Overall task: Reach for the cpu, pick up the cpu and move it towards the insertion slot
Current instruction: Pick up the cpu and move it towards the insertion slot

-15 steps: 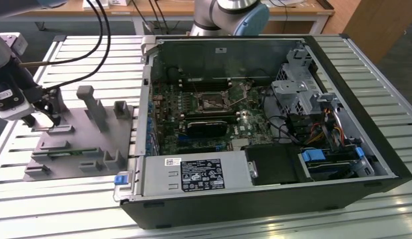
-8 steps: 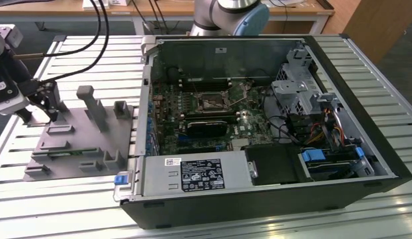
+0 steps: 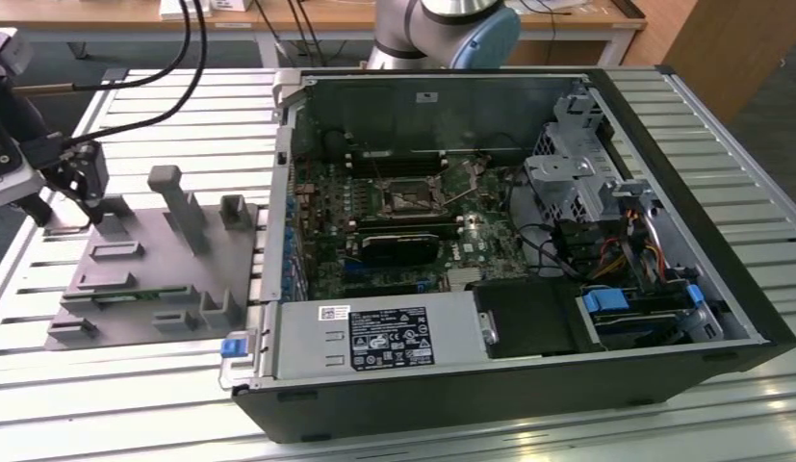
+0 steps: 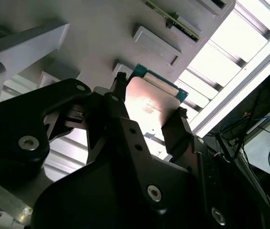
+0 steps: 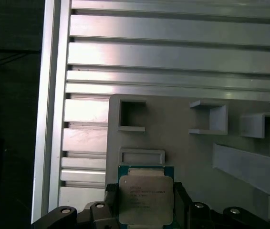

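Claw (image 5: pixel 146 193) clamped on the cpu (image 5: pixel 146 202) edges — over the grey fixture plate (image 5: pixel 197 152), well apart from the insertion slot (image 3: pixel 404 196).

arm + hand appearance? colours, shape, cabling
The arm has silver-grey rounded joints with a light-blue cap. The hand is built from matte black plates with rounded edges and silver screw heads, and ends in two narrow black fingers. In the exterior view, black cables loop down to a grey wrist housing.
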